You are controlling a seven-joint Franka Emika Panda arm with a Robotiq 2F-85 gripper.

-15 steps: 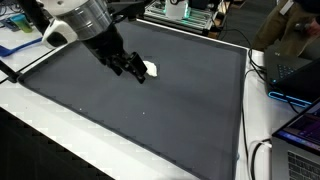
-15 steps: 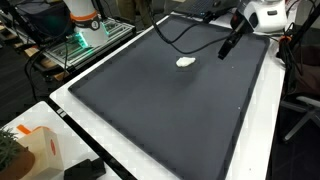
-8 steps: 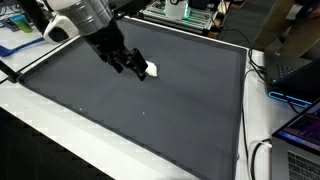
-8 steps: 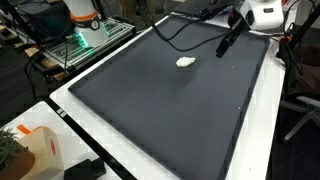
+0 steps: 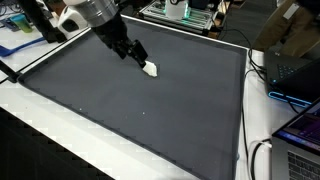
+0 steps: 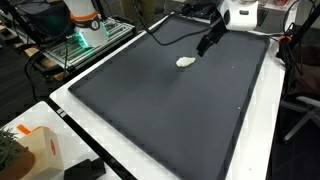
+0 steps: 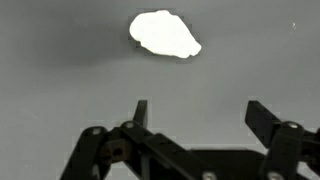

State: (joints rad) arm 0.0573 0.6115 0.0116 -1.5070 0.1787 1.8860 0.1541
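Note:
A small white lump (image 5: 151, 69) lies on the dark grey mat (image 5: 140, 110), toward its far side. In an exterior view the same white lump (image 6: 186, 62) sits near the mat's far middle. My gripper (image 5: 137, 52) hangs well above the mat, close beside the lump and apart from it. From the other side the gripper (image 6: 206, 45) appears a little past the lump. In the wrist view the gripper (image 7: 198, 115) stands open with nothing between its fingers, and the white lump (image 7: 164, 34) lies ahead of the fingertips, slightly left of centre.
The mat lies on a white table (image 6: 130, 150). A laptop (image 5: 290, 70) and cables sit past the mat's edge. A metal rack with electronics (image 6: 85, 40) stands beside the table, and an orange-and-white box (image 6: 35, 150) rests at its near corner.
The arm has moved level across the mat, so the gripper now sits farther from the near edge, beside the white lump. The lump has not moved. The jaws stay open.

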